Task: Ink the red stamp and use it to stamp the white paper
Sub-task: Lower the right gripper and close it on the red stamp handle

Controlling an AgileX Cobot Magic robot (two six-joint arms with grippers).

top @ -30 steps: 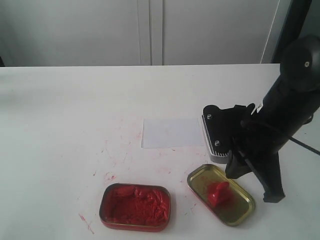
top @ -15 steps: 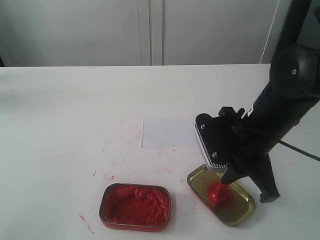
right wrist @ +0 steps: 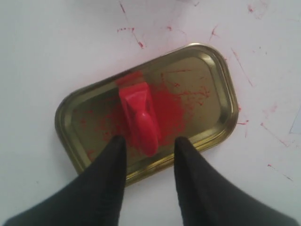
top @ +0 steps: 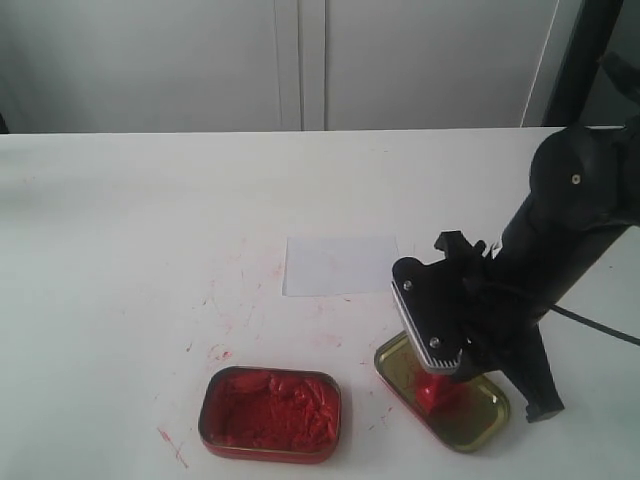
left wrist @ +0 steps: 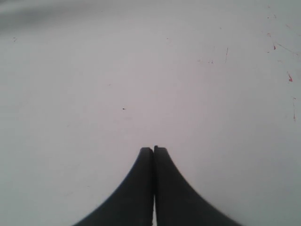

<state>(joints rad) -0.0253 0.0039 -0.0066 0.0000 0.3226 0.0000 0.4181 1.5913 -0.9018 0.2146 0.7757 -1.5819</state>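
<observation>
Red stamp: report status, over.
Right end effector open, above red stamp, no grip. Stamp lying in gold lid. Left end effector shut over table. Nothing blocking the stamp.

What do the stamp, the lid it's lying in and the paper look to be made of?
Red stamp: likely moulded plastic, smooth and glossy, with soft highlights. Gold lid: apparently thin sheet metal, with a brassy sheen and a rolled rim, smeared red. White paper: thin matt sheet lying flat, probably plain paper.

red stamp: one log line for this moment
right gripper: open, coming down to red stamp | stamp: lying in gold lid | left gripper: shut
</observation>
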